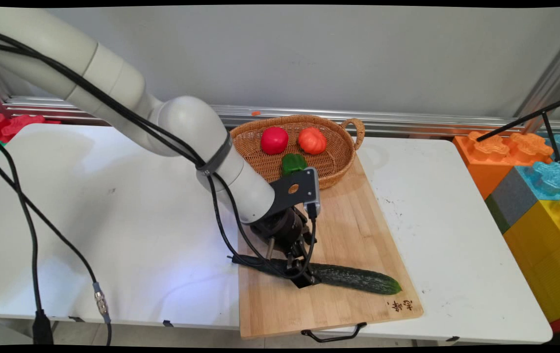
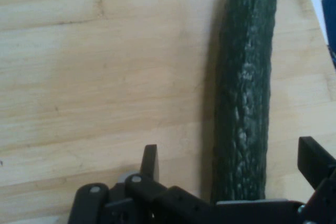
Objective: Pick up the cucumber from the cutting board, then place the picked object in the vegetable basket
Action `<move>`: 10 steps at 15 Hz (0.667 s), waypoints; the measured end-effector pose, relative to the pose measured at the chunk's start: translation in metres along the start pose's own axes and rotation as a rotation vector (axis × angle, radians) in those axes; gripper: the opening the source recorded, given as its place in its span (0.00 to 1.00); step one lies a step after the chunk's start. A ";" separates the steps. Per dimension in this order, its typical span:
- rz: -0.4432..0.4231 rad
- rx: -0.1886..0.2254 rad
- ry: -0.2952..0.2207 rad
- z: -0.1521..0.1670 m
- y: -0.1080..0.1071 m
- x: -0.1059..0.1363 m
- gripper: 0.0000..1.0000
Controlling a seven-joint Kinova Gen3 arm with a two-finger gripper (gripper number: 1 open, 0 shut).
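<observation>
I was working in a lab: a white table (image 1: 113, 206) against a bare wall, aluminium framing (image 1: 407, 121) behind it, giant toy blocks (image 1: 540, 196) stacked alongside, cables (image 1: 30, 220) dangling

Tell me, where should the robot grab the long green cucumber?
Probably mid-length, from straight above, with one finger on each long side. The cucumber lies flat on the cutting board, and it is long but narrow across. The gripper is open astride it.

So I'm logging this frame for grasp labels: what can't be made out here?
- Main view: arm and gripper hide part of the cucumber, so contact is unclear.
- Hand view: cucumber's far end is cut by the top edge.
- Main view: green vegetable in the basket is partly behind the hand's camera bracket.
</observation>
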 end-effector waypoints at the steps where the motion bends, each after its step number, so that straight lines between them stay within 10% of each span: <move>1: 0.004 0.002 0.000 0.003 0.000 -0.002 1.00; 3: 0.016 0.004 0.001 0.007 -0.001 -0.005 1.00; 4: 0.025 0.004 0.002 0.009 -0.001 -0.006 0.00; 10: 0.036 0.001 -0.002 0.007 -0.003 -0.009 0.00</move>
